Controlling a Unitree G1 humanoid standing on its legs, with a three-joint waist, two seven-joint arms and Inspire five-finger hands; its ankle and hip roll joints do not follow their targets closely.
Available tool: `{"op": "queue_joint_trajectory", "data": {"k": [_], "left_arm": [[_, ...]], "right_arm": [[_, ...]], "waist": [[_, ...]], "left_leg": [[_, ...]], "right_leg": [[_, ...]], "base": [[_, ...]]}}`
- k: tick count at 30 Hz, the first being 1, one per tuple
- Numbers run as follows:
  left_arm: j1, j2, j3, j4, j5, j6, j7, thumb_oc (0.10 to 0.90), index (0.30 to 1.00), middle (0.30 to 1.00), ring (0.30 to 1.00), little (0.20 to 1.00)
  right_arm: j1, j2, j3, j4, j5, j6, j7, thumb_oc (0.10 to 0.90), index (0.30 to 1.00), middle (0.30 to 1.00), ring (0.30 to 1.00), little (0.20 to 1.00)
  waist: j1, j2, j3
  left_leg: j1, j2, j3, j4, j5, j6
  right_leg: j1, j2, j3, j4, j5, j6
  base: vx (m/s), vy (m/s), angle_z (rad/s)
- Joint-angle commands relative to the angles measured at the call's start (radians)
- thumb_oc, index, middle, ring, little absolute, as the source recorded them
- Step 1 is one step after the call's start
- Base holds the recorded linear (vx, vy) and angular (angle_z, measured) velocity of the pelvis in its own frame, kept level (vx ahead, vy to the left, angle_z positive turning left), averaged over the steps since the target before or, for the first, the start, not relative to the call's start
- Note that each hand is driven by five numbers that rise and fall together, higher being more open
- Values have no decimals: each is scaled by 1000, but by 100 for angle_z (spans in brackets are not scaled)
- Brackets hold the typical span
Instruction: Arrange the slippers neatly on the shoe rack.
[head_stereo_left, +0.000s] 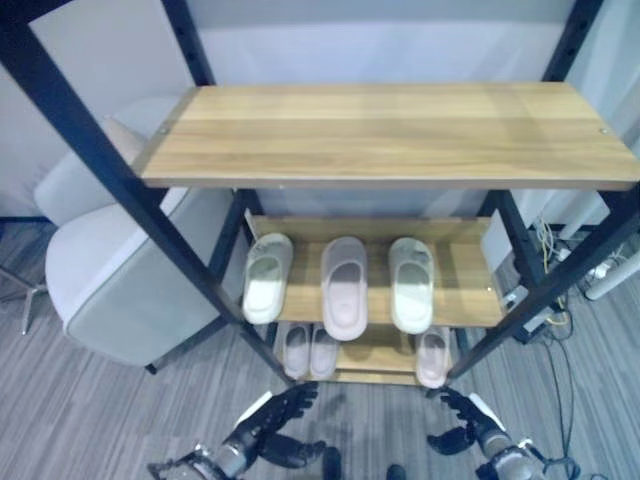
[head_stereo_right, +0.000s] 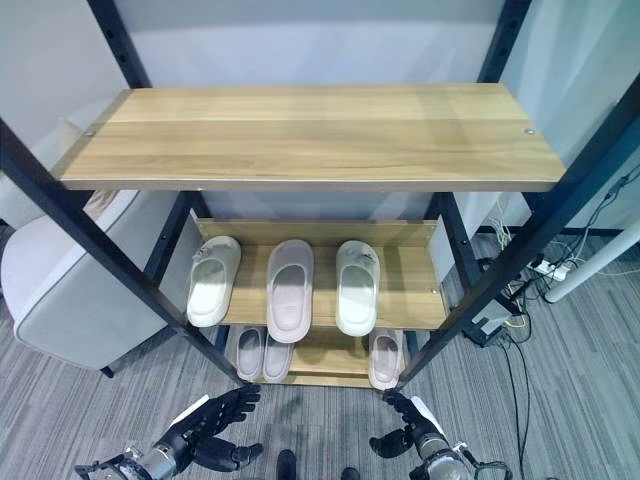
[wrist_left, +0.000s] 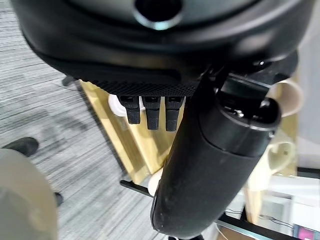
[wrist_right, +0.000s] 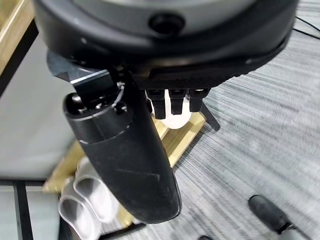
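With both the left robot hand and right robot hand relaxed and empty at the frame's bottom, you should reach next for the slippers mid-frame on the shoe rack.

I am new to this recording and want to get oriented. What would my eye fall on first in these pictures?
First comes the wooden shoe rack with its black frame, filling the middle of the scene, top shelf bare. On the middle shelf three slippers lie side by side: a pink slipper between two pale green slippers. More pinkish slippers sit on the lowest shelf, while the left hand and right hand hover open over the floor in front.
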Motion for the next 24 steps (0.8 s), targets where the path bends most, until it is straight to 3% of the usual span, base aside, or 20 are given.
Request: {"op": "queue_joint_trajectory", "data": {"k": [1,8,15,17,24], "left_arm": [[-88,51,53,-132,45,-63,-33,800,900,900,900,900],[-201,54,26,-311,89,-76,-41,800,900,900,900,900],[-287,32,15,-434,-54,-74,-48,800,900,900,900,900],[-380,-52,-3,-345,-39,-99,45,800,900,900,900,900],[-524,-116,26,-175,195,-110,250,800,900,900,900,900]], "right_arm": [[-77,-41,25,-26,-33,-36,1,800,900,900,900,900],[-104,-5,90,61,-94,-21,15,800,900,900,900,900],[-79,2,135,93,-156,-17,37,800,900,900,900,900],[-65,35,132,105,-104,-19,32,800,900,900,900,900],[-50,62,121,116,-85,-14,-9,800,900,900,900,900]], "waist": [[16,-18,-36],[24,-21,-36],[4,-23,-39],[-14,-27,-44],[-30,-30,-45]], "left_leg": [[50,54,-11,1,-100,-27],[53,59,-14,1,-99,-34],[62,63,-9,0,-105,-37],[65,64,0,-2,-107,-39],[59,62,19,-2,-110,-40]], "right_leg": [[-79,-17,16,94,-70,55],[-64,-9,3,72,-68,52],[-56,-4,11,74,-74,50],[-50,-2,19,55,-68,49],[-45,-1,27,18,-48,52]], "base": [[15,-24,4],[20,-36,2],[25,-21,-3],[37,-36,-2],[43,-12,-5]]}}
